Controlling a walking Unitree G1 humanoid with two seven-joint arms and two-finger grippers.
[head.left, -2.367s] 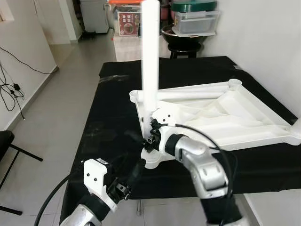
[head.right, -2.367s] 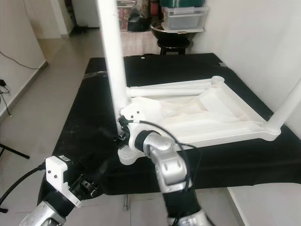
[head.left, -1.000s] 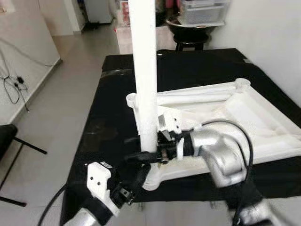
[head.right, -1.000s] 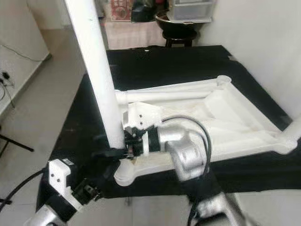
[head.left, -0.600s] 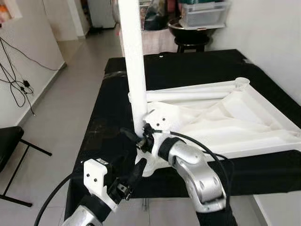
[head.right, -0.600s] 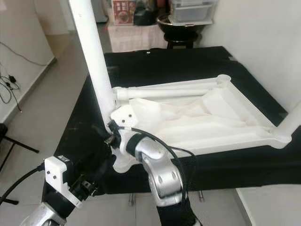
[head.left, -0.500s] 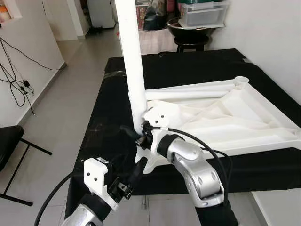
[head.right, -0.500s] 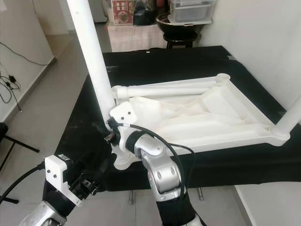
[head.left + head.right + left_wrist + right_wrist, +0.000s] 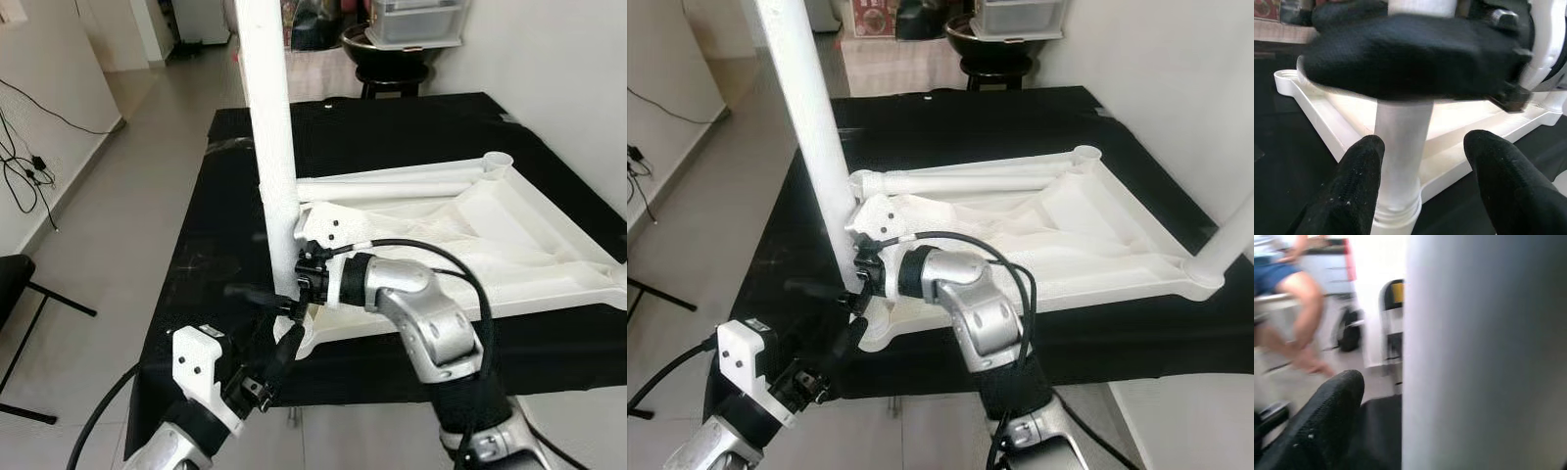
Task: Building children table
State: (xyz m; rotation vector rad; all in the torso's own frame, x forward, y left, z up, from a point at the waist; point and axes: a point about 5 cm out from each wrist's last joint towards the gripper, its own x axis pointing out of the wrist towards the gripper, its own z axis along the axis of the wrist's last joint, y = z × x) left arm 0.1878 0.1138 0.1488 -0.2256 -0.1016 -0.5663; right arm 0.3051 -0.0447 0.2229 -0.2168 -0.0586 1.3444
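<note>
The white table top (image 9: 490, 245) lies upside down on a black cloth. A white table leg (image 9: 272, 166) stands upright with its foot at the near left corner socket (image 9: 1396, 220). My right gripper (image 9: 260, 294) is open around the leg just above the socket, one black finger (image 9: 1327, 421) reaching past it to the left. Just below the corner, my left gripper (image 9: 281, 333) is open, its fingers (image 9: 1359, 186) pointing at the leg's foot without touching it. A second leg (image 9: 1229, 240) stands at the right corner, and a third leg (image 9: 392, 191) lies along the far rim.
The cloth-covered table's near edge (image 9: 372, 367) is right before me. A black stool with a bowl and a plastic box (image 9: 397, 49) stands beyond the far end. Cables (image 9: 24, 166) and a black stand (image 9: 20, 294) are on the floor at left. A seated person's legs (image 9: 1303, 308) show blurred.
My right forearm has swung out to the right. The leg stays upright at the corner. The left gripper holds its place.
</note>
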